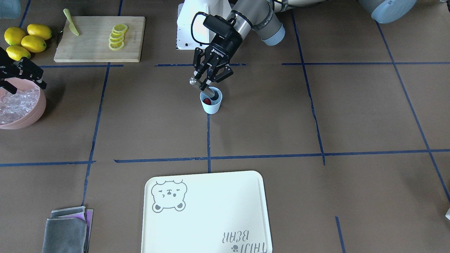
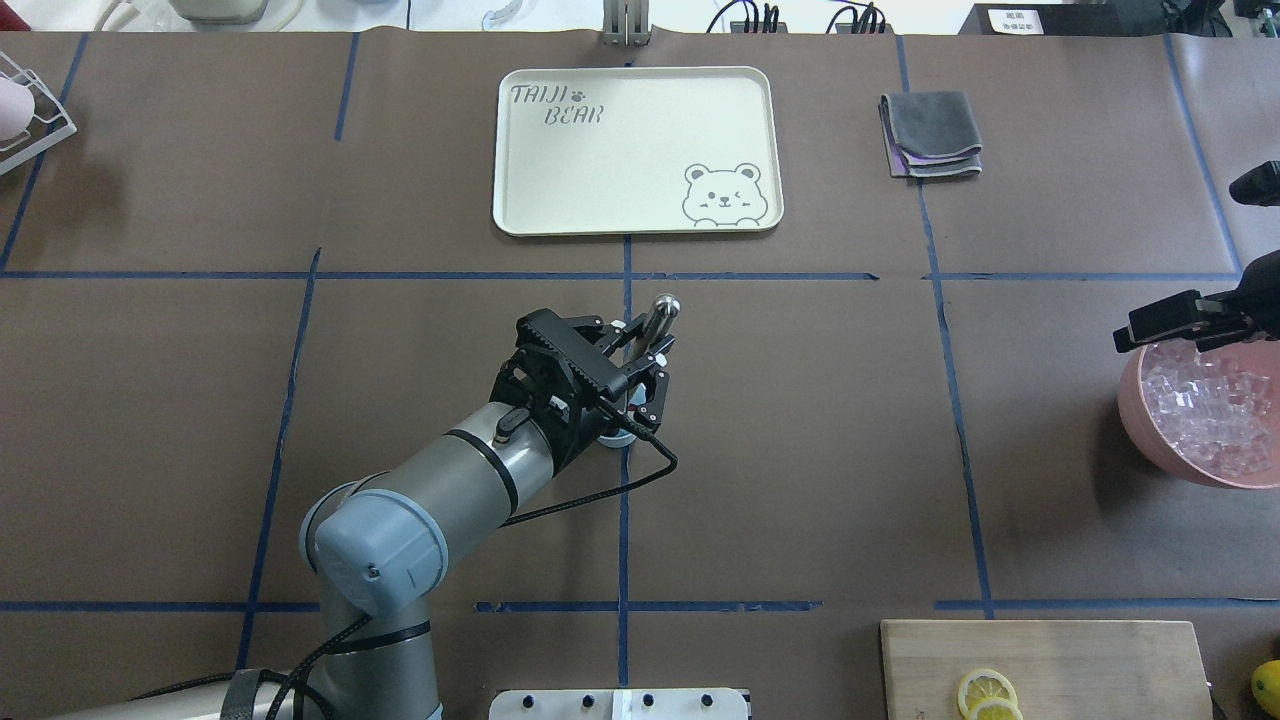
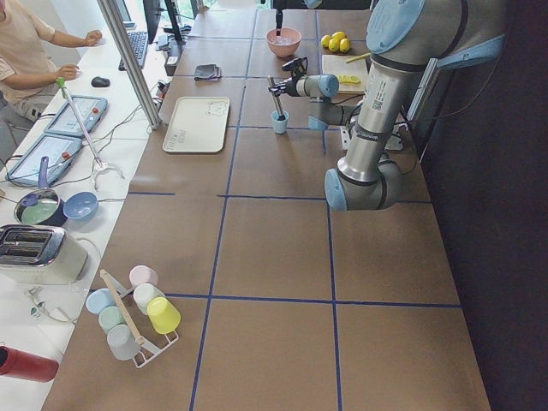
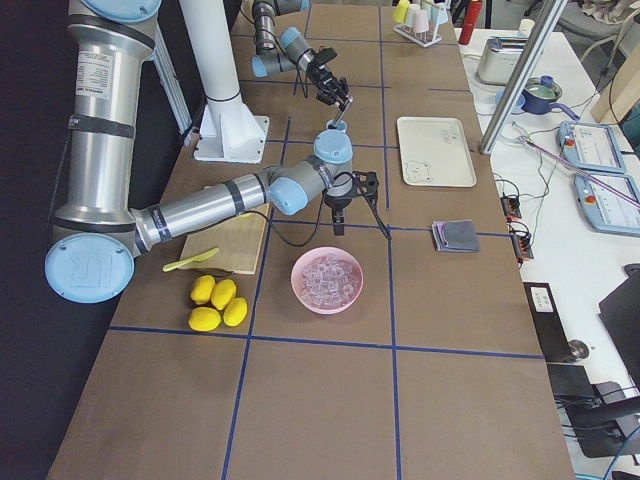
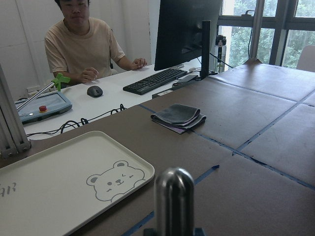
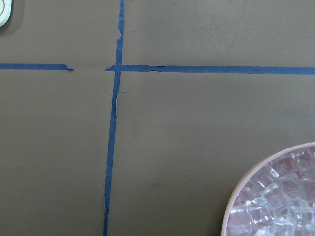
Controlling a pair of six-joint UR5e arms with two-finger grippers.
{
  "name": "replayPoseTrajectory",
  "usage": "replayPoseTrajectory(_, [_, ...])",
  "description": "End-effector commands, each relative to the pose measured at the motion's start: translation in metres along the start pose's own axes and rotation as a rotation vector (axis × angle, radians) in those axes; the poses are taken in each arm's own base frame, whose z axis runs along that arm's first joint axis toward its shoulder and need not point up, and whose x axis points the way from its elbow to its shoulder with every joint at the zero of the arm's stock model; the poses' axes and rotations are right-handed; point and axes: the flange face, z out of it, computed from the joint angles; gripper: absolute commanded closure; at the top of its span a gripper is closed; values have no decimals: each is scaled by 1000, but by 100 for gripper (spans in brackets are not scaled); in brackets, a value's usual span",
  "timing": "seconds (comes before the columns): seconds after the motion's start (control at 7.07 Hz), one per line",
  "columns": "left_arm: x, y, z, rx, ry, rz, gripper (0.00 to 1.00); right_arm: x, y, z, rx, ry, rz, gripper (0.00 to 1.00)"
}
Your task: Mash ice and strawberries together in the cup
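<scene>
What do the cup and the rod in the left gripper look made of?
The cup looks like plastic: pale blue, matte, thin even wall, no glare. The rod in the left gripper looks like metal: grey, smooth, with soft highlights on its rounded tip.

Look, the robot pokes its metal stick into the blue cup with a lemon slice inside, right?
Not quite. The left pincer does poke the metal stick into the blue cup, but inside is a dark red strawberry, not a lemon slice. The exterior front-facing view shows it.
</scene>
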Motion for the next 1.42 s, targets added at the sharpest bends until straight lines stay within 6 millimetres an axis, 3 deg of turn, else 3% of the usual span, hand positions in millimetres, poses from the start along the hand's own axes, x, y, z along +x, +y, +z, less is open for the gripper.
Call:
replayPoseTrajectory(0.0, [10,-46,-20,71,37,-44,100,0,0,0,0,1,2,0])
replayPoseTrajectory(0.14, [5,-54,-22,83,28,-45,100,0,0,0,0,1,3,0])
replayPoseTrajectory(0.28, [-19,-59,-12,28,-49,7,100,0,0,0,0,1,3,0])
replayPoseTrajectory(0.42, [-45,-85,-12,-13,-123,48,100,1,0,1,0,3,4,0])
replayPoseTrajectory(0.57, [-62,-99,-16,-30,-127,57,100,1,0,1,0,3,6,0])
replayPoseTrajectory(0.71, [-96,-106,-17,-55,-136,69,100,3,-1,2,-1,8,10,0])
replayPoseTrajectory(0.85, [-146,-85,-38,-108,-196,92,100,3,-1,2,0,7,10,0])
replayPoseTrajectory(0.99, [-181,-61,-66,-159,-241,99,100,3,0,3,0,9,13,0])
replayPoseTrajectory(1.13, [-225,-34,-76,-241,-306,94,100,5,-1,4,2,15,15,0])
replayPoseTrajectory(1.27, [-283,-29,-86,-434,-316,59,100,6,-1,5,2,18,17,0])
